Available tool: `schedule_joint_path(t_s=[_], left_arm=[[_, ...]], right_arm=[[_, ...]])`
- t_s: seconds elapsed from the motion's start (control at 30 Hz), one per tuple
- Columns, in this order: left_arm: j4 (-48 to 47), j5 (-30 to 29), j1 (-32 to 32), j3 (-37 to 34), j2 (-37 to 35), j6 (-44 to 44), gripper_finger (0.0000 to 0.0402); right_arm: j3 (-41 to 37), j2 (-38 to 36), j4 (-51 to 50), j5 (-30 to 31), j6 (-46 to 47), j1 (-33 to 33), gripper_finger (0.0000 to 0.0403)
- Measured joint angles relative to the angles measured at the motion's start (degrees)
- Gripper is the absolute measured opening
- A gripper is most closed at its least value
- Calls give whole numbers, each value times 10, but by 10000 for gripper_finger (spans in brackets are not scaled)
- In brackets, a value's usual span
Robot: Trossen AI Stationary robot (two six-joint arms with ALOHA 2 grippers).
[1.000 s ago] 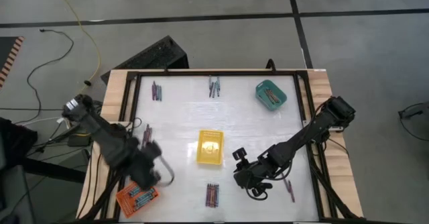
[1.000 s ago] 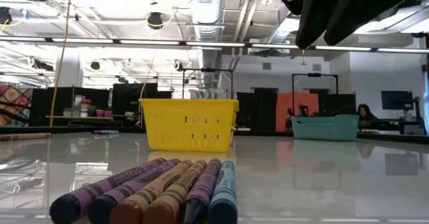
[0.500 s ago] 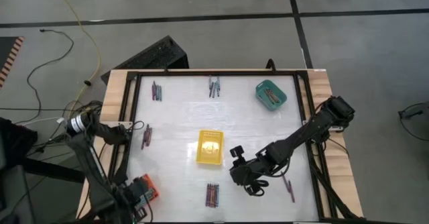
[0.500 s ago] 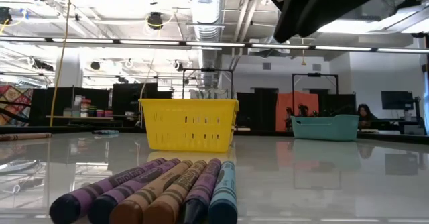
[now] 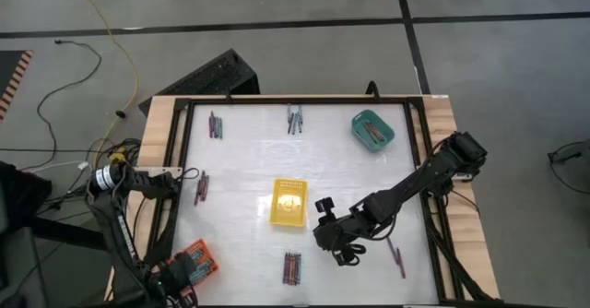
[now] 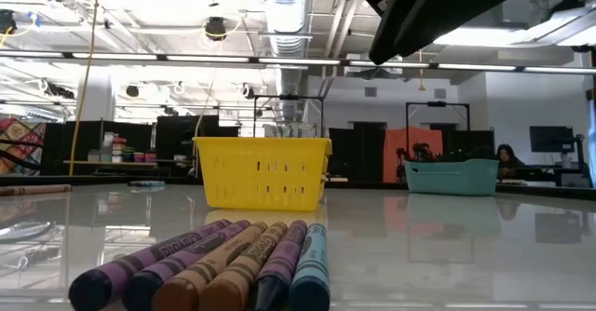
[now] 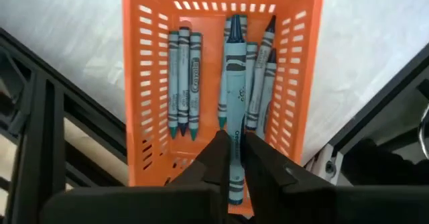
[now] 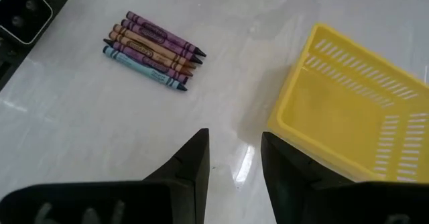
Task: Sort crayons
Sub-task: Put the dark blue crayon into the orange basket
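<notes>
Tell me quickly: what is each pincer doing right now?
Left pincer: closed on a blue crayon above the orange tray.
Right pincer: open, empty, beside the yellow tray.

Blue crayons (image 7: 184,76) lying lengthwise in the orange tray (image 7: 144,83), one blue crayon (image 7: 234,117) sitting between the left gripper's fingers (image 7: 216,158), mixed purple, brown and blue crayons (image 8: 153,49) lying side by side on the table (image 8: 80,130)

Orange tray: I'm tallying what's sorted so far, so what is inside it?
The orange tray holds only blue crayons. The left pincer grips another blue crayon above them, hiding some beneath it.
</notes>
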Motion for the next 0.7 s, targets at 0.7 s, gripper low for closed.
schedule_joint_path(t_s=[0.7], left_arm=[[-20, 9, 1, 0, 0, -7, 125]], right_arm=[[0, 0, 1, 0, 5, 1, 132]])
